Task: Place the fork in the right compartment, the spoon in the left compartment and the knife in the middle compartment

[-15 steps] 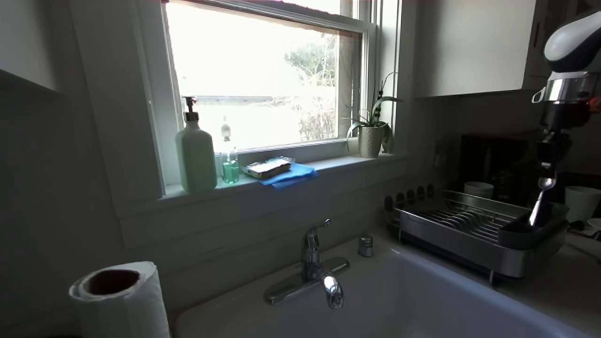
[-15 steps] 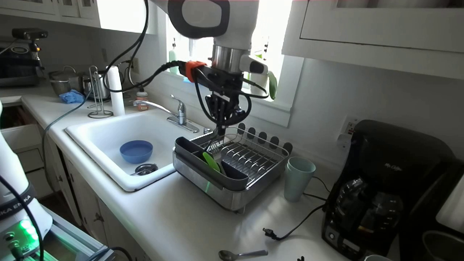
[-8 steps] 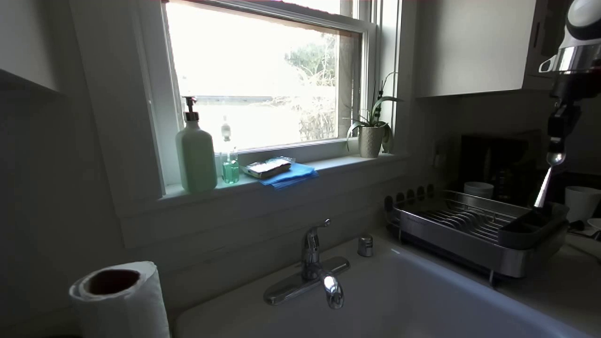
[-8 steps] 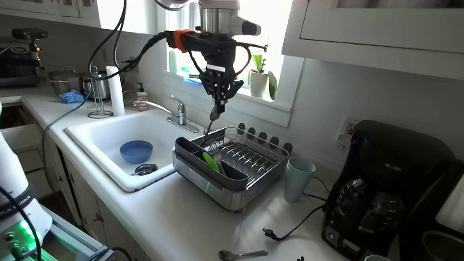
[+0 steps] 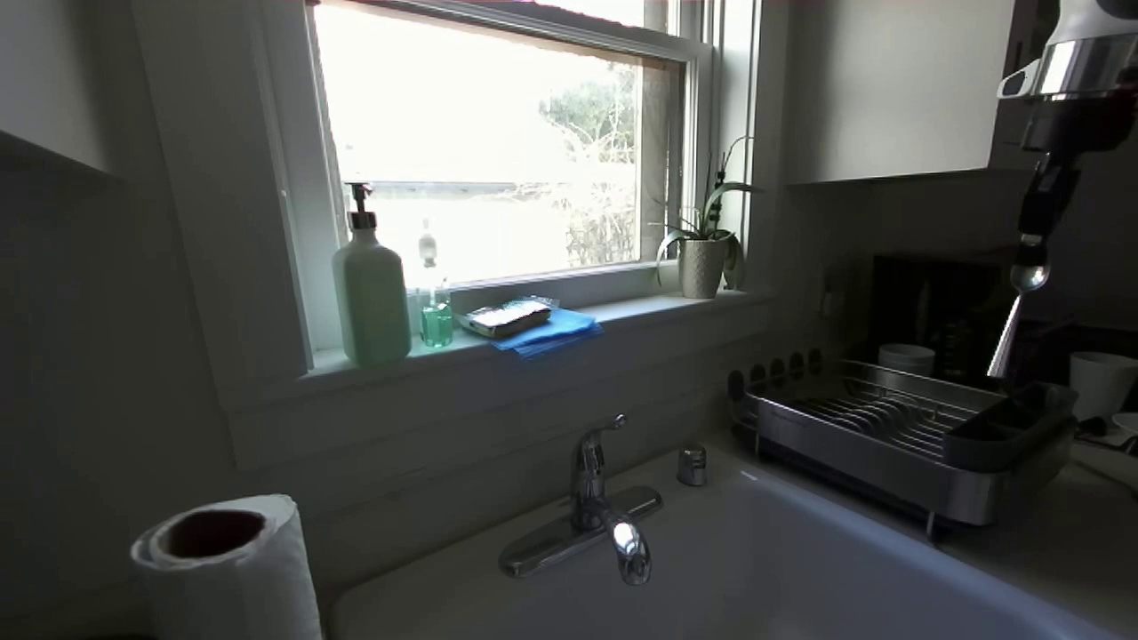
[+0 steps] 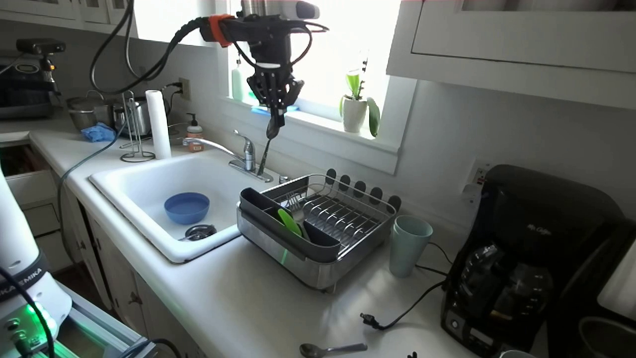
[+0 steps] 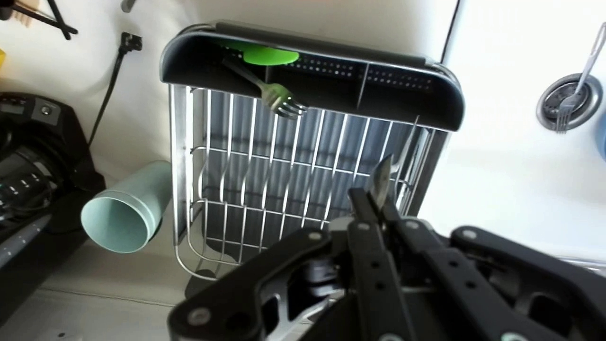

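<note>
My gripper is shut on a metal spoon by its bowl. The spoon hangs handle down above the sink-side end of the dish rack. Spoon and gripper show in both exterior views: the spoon and gripper, the spoon and gripper. The dark cutlery caddy has dividers making three compartments. A fork leans with its handle in the left compartment of the wrist view, tines up. I cannot make out a knife.
A green utensil stands in the caddy. The wire dish rack is beside the sink. Another fork lies on the drain and another spoon on the counter. A faucet, cup and coffee maker surround the rack.
My gripper has risen from low over the caddy and shifted toward the sink. The spoon came up with it, its handle end lifting from the caddy to above the rack. The fork has not moved.
</note>
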`<control>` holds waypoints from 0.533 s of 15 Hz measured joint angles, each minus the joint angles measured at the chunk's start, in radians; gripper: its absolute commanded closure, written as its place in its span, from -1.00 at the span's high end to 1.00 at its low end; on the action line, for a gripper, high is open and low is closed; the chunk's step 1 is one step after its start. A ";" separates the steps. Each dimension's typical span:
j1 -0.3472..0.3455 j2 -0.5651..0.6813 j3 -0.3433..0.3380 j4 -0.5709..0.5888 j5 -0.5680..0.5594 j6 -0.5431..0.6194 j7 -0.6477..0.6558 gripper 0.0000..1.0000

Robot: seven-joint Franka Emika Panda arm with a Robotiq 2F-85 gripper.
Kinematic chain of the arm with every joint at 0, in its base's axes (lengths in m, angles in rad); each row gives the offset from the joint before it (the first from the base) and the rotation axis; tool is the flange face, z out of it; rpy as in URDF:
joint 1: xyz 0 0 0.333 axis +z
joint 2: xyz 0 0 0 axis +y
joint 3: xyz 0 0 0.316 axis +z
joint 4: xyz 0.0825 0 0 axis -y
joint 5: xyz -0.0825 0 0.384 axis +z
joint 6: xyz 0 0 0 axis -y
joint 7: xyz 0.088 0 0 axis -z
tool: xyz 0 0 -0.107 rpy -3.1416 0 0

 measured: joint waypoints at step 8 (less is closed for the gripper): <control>0.040 -0.005 0.057 -0.118 -0.094 0.077 0.105 -0.98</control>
